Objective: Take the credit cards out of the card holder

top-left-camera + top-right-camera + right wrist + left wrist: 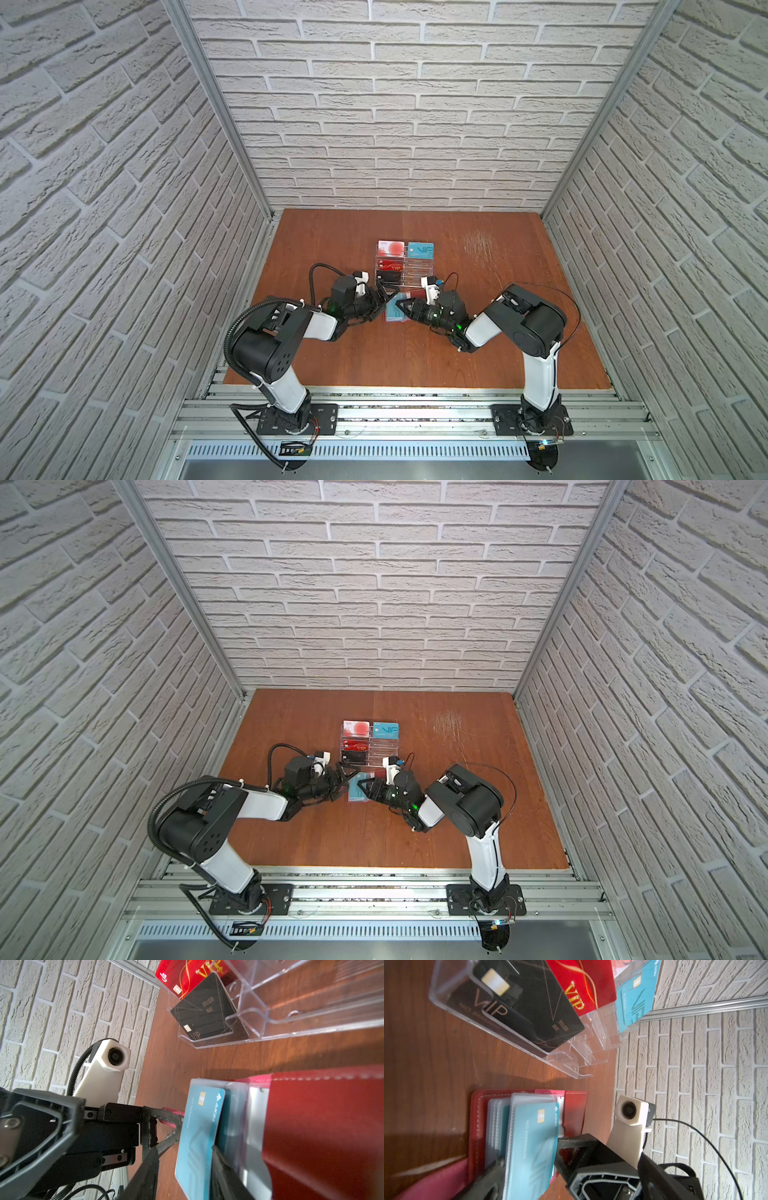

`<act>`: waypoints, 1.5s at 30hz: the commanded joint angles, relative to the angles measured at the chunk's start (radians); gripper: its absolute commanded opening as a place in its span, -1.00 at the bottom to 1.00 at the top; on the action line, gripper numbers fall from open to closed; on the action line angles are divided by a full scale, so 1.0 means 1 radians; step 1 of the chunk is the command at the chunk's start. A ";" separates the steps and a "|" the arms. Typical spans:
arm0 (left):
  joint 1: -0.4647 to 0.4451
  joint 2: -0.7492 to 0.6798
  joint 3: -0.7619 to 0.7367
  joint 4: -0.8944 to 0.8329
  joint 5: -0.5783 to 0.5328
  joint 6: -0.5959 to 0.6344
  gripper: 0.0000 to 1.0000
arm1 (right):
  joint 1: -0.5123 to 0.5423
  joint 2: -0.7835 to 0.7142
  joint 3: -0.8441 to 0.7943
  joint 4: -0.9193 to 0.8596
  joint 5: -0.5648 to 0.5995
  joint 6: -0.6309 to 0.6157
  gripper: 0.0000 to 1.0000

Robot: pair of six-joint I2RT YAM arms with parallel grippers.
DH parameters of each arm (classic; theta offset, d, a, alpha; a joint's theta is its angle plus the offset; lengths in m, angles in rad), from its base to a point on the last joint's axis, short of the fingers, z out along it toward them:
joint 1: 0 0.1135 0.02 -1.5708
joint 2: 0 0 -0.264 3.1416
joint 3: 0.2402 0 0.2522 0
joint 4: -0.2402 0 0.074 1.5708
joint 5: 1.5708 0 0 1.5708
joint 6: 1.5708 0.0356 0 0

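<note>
Lying open on the worktop [478,332], just in front of a clear acrylic tiered stand [571,1059], the card holder [322,1126] is a red, leather-like booklet with pale stitching and a fan of cloudy plastic sleeve pages. A teal credit card [199,1132], glossy, thin and stiff, sits on top of those pages. Its chip end points toward the stand, so its long axis runs from the near side to the far side. How much of it remains inside a sleeve I cannot tell.

The right pincer [184,1153] reaches in from the right, over the red cover. It is partly open, with one finger on each side of the teal card. One finger lies against the card's sleeve side, while bare wood shows between the other finger and the card, so it grips nothing yet. This arm looks best placed to close on the card and draw it out.

The left pincer [384,300] comes from the opposite side with its jaws spread wide and nothing held. One fingertip is near the card's outer edge, beside the red snap tab [172,1113].

The stand holds a matte black VIP card [519,1007] and a red VIP card [581,982].
</note>
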 commanded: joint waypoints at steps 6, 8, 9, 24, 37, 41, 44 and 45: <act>0.001 0.049 -0.047 -0.158 -0.041 0.000 0.96 | 0.049 -0.009 0.055 -0.115 -0.232 -0.095 -0.14; 0.000 0.046 -0.047 -0.157 -0.041 -0.001 0.96 | 0.048 -0.014 0.068 -0.144 -0.234 -0.106 -0.14; 0.001 0.045 -0.047 -0.158 -0.041 0.000 0.96 | 0.048 -0.013 0.075 -0.153 -0.233 -0.107 -0.14; 0.019 0.041 -0.064 -0.148 -0.033 0.000 0.96 | 0.027 0.089 0.186 -0.130 -0.232 -0.040 -0.11; 0.023 0.056 -0.067 -0.128 -0.038 -0.011 0.97 | -0.008 0.132 0.174 -0.041 -0.253 0.013 -0.11; 0.023 0.054 -0.067 -0.130 -0.041 -0.012 0.96 | -0.025 0.114 0.147 -0.032 -0.258 0.009 -0.11; 0.023 0.056 -0.069 -0.128 -0.044 -0.013 0.96 | -0.035 0.102 0.127 -0.025 -0.261 0.007 -0.11; 0.023 0.055 -0.070 -0.128 -0.044 -0.013 0.96 | -0.038 0.097 0.121 -0.022 -0.261 0.007 -0.11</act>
